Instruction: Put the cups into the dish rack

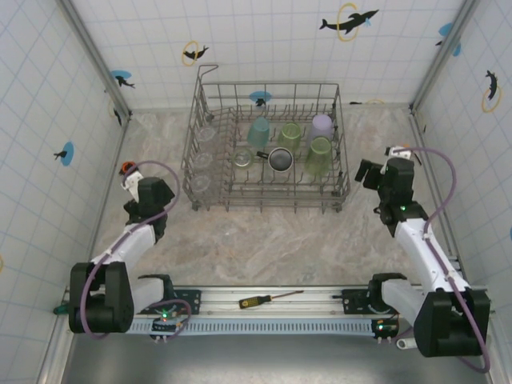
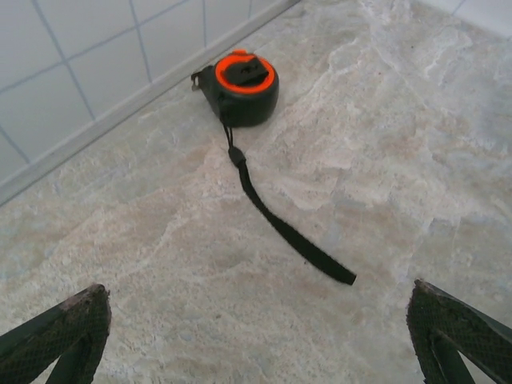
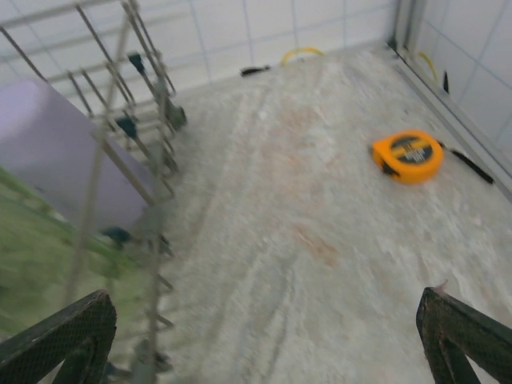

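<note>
Both left gripper (image 2: 254, 320) and right gripper (image 3: 264, 320) hold jaws wide, empty.

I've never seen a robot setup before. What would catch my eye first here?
The big grey wire dish rack at the far middle of the table stands out, holding a teal cup, two pale green cups, a lavender cup and a black mug. A black-and-orange tape measure lies by the left wall, strap trailing, and a bright orange tape measure near the right wall.
</note>
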Controlling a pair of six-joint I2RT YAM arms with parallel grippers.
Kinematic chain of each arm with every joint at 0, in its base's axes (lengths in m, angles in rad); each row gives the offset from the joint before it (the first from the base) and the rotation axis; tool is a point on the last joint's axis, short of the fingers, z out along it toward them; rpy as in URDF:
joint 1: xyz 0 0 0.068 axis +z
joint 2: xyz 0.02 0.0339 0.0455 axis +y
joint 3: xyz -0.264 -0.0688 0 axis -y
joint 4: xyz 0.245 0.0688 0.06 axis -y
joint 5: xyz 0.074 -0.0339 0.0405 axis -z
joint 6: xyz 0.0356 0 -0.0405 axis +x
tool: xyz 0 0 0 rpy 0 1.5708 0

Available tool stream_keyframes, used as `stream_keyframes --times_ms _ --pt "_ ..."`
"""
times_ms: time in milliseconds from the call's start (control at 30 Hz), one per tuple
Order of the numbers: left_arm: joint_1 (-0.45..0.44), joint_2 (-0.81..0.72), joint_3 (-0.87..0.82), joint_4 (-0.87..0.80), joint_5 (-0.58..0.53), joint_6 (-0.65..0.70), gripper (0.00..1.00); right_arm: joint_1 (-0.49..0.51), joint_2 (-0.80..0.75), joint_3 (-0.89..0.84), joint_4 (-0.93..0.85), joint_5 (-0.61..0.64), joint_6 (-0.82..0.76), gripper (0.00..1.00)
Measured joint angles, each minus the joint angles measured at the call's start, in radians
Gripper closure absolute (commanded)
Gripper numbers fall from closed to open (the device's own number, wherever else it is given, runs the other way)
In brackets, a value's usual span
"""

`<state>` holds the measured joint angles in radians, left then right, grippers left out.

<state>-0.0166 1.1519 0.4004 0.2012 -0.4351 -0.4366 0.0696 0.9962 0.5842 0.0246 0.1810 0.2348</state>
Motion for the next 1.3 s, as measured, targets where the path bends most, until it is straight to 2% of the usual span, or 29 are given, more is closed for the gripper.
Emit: stream_keyframes --times_ms 233,667,900,1067,1300 --pt "0.0 -0.069 -0.271 0.29 -0.031 0.085 0.02 -0.015 -0.047 -0.233 0.183 0.038 -0.027 0.0" --pt "0.0 0.174 -0.343 0.669 -0.02 0.257 0.03 -0.019 -0.024 -0.569 0.621 0.151 -0.061 0.0" --pt "0.0 0.239 -0.332 0.752 0.071 0.315 0.02 -0.019 0.159 -0.578 0.875 0.163 -0.071 0.0" --pt "0.0 0.305 -0.316 0.827 0.22 0.359 0.02 -0.012 0.271 -0.578 1.033 0.147 -0.079 0.0" --pt "0.018 0.328 -0.319 0.879 0.292 0.362 0.02 -0.003 0.353 -0.577 1.209 0.156 -0.1 0.0"
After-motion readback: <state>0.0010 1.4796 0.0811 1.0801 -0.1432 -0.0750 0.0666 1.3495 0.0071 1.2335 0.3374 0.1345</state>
